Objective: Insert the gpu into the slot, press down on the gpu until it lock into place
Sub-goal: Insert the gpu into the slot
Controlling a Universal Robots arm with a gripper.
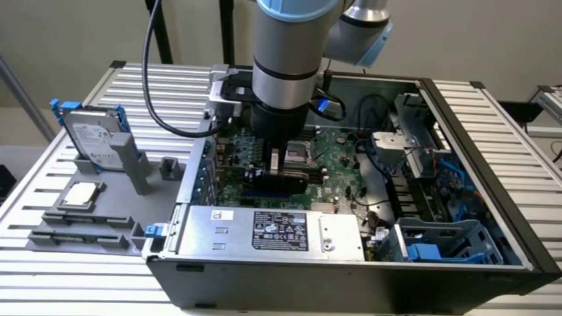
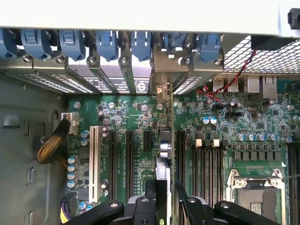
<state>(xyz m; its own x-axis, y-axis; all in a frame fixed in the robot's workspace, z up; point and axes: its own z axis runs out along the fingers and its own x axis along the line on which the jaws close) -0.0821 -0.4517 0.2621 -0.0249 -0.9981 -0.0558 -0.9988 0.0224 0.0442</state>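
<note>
Slatted worktop [image 1: 52, 283] carries the open case [image 1: 351, 280]. Arm [image 1: 285, 66] comes straight down into the case.

Exterior view:
- Silver supply box [image 1: 272, 230] sits along the near wall, with the board [image 1: 338, 164] behind it.
- A drive [image 1: 92, 138] stands in a holder outside the case, on the exterior view's left.
- Fingers [image 1: 275, 161] are clamped on the gpu [image 1: 290, 179].
- The card is upright, with its lower edge right at the blue slot [image 1: 262, 193]. Cannot tell if it is seated.

Wrist view adds the close detail:
- The board [image 2: 140, 117] is seen face-on.
- The gpu [image 2: 162, 171] is edge-on between two black fingers [image 2: 151, 194], with black slots on either side.
- A white slot [image 2: 93, 159] lies further off.
- The socket [image 2: 255, 194] is on the other side of the card.
- A row of blue clips [image 2: 108, 44] runs along the case wall.
</note>
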